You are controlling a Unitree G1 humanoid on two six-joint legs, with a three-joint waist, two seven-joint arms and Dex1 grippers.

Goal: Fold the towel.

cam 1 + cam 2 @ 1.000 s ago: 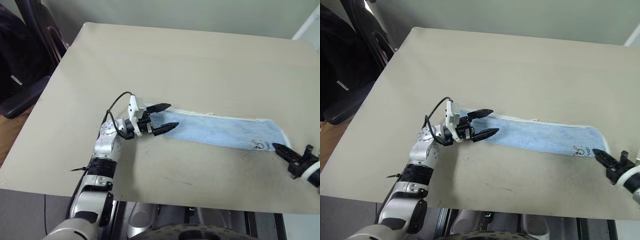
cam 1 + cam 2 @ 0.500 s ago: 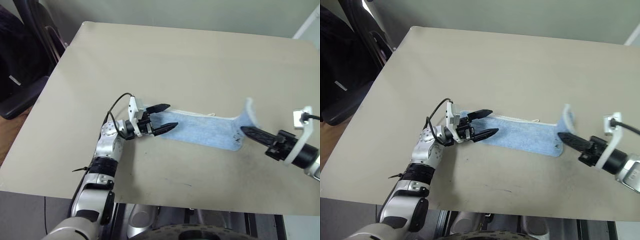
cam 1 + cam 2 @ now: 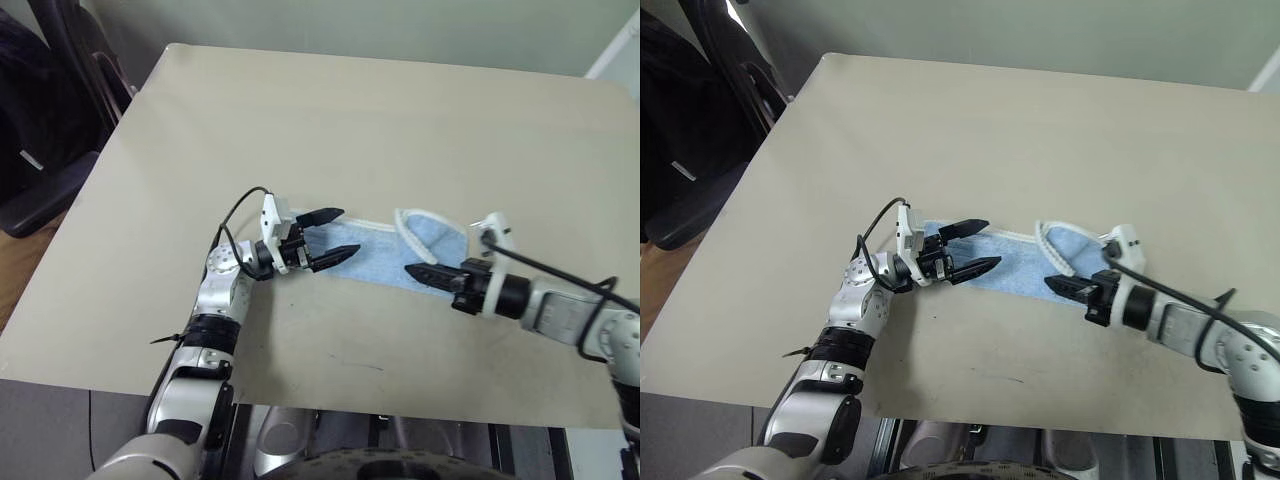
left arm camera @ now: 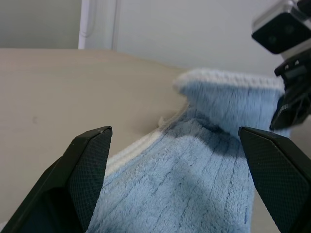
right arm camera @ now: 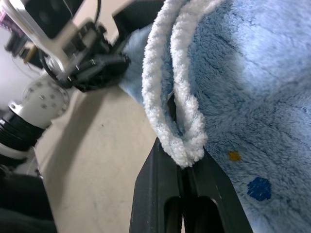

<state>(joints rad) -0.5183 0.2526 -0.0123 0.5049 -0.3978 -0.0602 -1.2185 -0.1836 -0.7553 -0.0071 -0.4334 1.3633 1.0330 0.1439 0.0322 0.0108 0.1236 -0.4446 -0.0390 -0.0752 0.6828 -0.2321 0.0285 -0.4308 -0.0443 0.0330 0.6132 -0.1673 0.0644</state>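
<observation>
Beige table (image 3: 400, 120), towel (image 3: 375, 255) half folded

Beige desk (image 3: 400, 110), bare across far half. Towel (image 3: 375, 255) lies on near-middle of it, light blue with whitish edging, right end raised and curled back over itself.

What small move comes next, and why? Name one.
Probably carry the right pincer on toward the left pincer: it is shut on the towel end, lifted and curled over, while the other end lies flat between the open left fingers.
</observation>
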